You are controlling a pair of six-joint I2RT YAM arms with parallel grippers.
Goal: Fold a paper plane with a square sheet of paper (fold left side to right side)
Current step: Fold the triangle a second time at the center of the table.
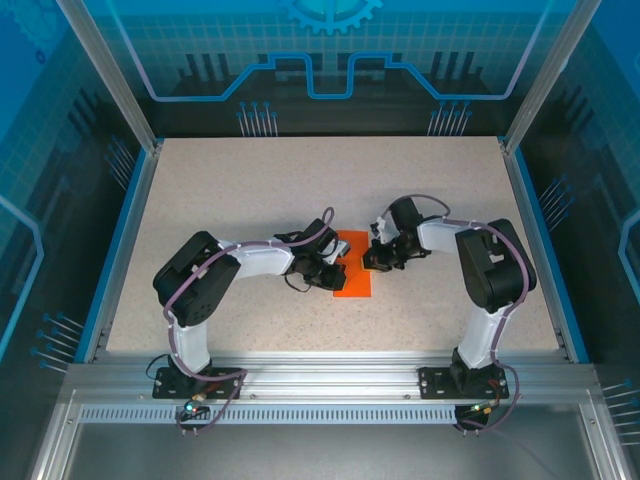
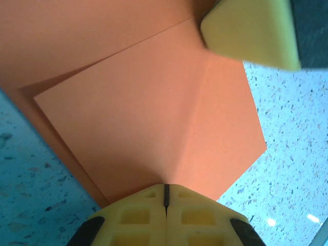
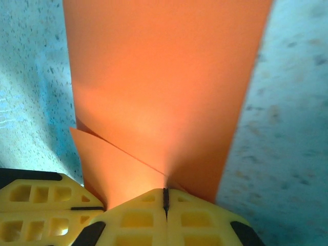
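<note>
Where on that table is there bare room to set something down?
The far half of the table, behind both arms and between the blue side rails, is bare; so is the near strip between the arm bases. The middle is crowded: the left gripper and right gripper, both shut, meet on the orange paper.

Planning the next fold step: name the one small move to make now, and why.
Probably press the shut right claw along the flap on the orange sheet while the shut left claw pins it; the flap's edge casts a shadow, so it seems not flat.
</note>
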